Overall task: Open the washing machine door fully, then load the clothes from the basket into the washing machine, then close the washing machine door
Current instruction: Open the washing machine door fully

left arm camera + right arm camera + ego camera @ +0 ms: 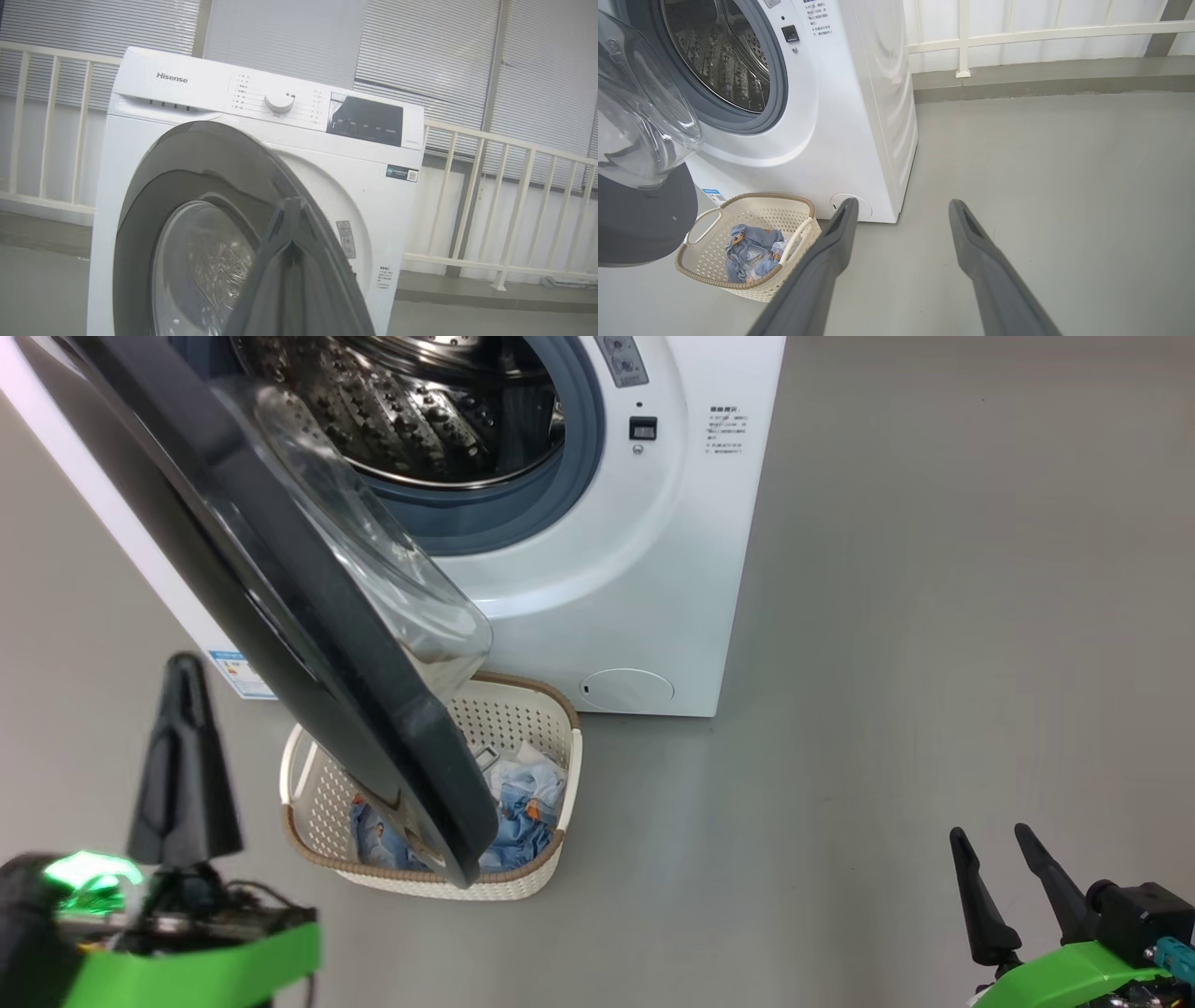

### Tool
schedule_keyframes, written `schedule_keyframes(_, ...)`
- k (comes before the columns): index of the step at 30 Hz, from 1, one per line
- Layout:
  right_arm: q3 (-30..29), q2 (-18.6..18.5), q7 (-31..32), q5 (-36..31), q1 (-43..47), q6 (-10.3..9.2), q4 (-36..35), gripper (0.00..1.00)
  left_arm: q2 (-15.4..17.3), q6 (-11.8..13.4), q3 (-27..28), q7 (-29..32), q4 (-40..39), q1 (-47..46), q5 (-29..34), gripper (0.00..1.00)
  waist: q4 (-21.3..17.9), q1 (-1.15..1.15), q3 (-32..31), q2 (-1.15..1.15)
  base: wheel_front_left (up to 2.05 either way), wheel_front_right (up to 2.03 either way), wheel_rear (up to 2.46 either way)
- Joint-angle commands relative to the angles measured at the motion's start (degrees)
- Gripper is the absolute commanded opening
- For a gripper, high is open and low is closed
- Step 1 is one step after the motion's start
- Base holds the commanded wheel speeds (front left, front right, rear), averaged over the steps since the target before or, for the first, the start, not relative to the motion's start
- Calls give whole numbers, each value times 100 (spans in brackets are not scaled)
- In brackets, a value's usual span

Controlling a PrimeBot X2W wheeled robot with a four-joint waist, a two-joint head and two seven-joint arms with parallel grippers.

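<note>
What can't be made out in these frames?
Head view: the round black-rimmed glass door covers the middle of the cream perforated basket, hiding part of the light blue printed clothes.
Head view: print on the big white washing machine is too small to read.
Right wrist view: the door's left part is cut off by the left edge.
Left wrist view: the view through the door glass is blurred.

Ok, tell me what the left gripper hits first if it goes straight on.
Probably the washing machine door, on its black rim near the free edge, where the shut left gripper points. Depth is unclear; past that edge is the washing machine.
</note>
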Motion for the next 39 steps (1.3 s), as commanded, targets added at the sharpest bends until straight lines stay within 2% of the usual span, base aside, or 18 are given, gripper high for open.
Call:
schedule_keyframes(1,113,-96,-69,-60,-9,10,-158,100,33,-15,-5,-29,-425,-194,47,0,-8,0,2,0,0,0,0)
schedule_keyframes(4,113,-101,-69,-74,-8,10,-168,100,29,41,-577,-29,-822,-123,17,0,-19,0,-1,0,0,0,0)
schedule_keyframes(8,115,-99,-69,-101,-9,10,-192,100,27,53,-1509,-29,-811,-52,215,0,-38,0,7,0,0,0,0)
schedule_keyframes(9,115,-99,-69,-101,-9,10,-192,100,27,53,-1509,-29,-811,-52,215,0,-38,0,7,0,0,0,0)
schedule_keyframes(12,136,-90,-69,-122,-43,10,-187,100,27,98,-2052,-29,-512,-45,100,0,-75,0,29,0,0,0,0)
schedule_keyframes(17,116,-63,-69,-144,-133,10,-202,100,27,196,-2508,-29,118,-173,-177,0,-104,0,69,0,0,0,0)
schedule_keyframes(23,92,-45,-69,-161,-174,10,-227,100,26,205,-2617,-29,954,-444,-353,0,-99,0,87,0,0,0,0)
schedule_keyframes(28,104,-40,-69,-165,-220,10,-262,100,26,244,-2468,-29,1774,-740,-575,0,-107,0,108,0,0,0,0)
schedule_keyframes(39,85,-85,-69,-173,-295,10,-349,100,26,315,-2050,-29,2317,-1022,-793,0,-128,0,132,0,0,0,0)
